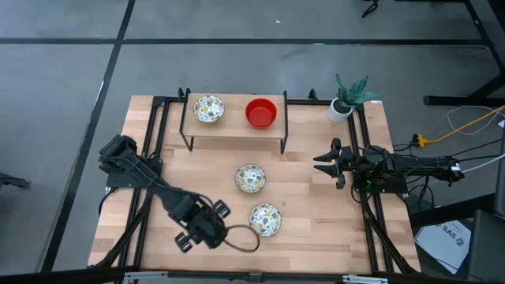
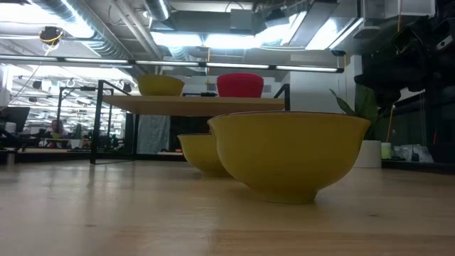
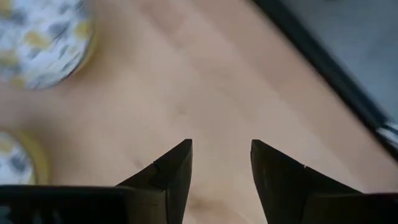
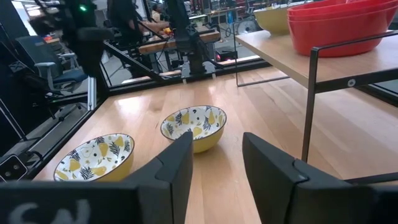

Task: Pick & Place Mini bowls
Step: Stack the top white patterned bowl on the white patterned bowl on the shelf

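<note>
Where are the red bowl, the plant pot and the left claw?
red bowl (image 1: 261, 113), high view, its inside.
plant pot (image 1: 340, 110), high view, white rim.
left claw (image 3: 221, 163), left wrist view, gap between open fingertips.

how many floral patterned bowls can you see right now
3 small round floral-patterned bowls: one on the raised wooden shelf at, one mid-table, one nearer the front edge. Stacked bowls could hide more.

Three floral mini bowls show: one on the raised shelf (image 1: 209, 109), one mid-table (image 1: 250, 178), one nearer the front edge (image 1: 265, 218). One red bowl stack (image 1: 261, 113), one potted plant (image 1: 344, 100).
</note>
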{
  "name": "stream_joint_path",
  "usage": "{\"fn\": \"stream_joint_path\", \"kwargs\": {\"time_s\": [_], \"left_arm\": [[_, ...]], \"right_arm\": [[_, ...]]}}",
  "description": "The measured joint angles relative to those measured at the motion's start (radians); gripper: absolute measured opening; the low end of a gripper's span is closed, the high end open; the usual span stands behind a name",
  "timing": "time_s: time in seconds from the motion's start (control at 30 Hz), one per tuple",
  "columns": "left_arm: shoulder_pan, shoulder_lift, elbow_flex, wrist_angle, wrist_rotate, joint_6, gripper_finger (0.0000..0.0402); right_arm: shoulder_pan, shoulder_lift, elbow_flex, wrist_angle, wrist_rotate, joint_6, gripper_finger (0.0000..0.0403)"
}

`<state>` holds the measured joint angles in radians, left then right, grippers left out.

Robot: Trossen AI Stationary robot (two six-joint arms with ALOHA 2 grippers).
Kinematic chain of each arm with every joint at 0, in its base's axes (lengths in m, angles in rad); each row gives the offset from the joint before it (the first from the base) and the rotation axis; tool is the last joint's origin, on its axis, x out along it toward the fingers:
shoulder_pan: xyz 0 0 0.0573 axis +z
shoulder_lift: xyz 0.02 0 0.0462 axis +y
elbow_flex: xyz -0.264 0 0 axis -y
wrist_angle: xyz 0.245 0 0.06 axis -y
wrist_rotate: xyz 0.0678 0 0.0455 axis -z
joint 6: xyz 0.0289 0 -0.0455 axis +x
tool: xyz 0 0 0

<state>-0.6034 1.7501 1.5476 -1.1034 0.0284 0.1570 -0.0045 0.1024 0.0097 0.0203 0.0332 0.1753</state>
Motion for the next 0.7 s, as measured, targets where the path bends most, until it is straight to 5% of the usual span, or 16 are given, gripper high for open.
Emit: {"fn": "stream_joint_path", "kwargs": {"time_s": [0.4,0.7], "left_arm": [[0.153,-0.075,-0.167,0.361,-0.337,-0.237,0.0157],[0.216,-0.067,-0.167,0.480,-0.349,-0.256,0.0157]], "right_arm": [[0.000,0.000,0.000,0.000,0.000,0.000,0.0140],[0.000,0.000,0.000,0.000,0.000,0.000,0.0140]]}}
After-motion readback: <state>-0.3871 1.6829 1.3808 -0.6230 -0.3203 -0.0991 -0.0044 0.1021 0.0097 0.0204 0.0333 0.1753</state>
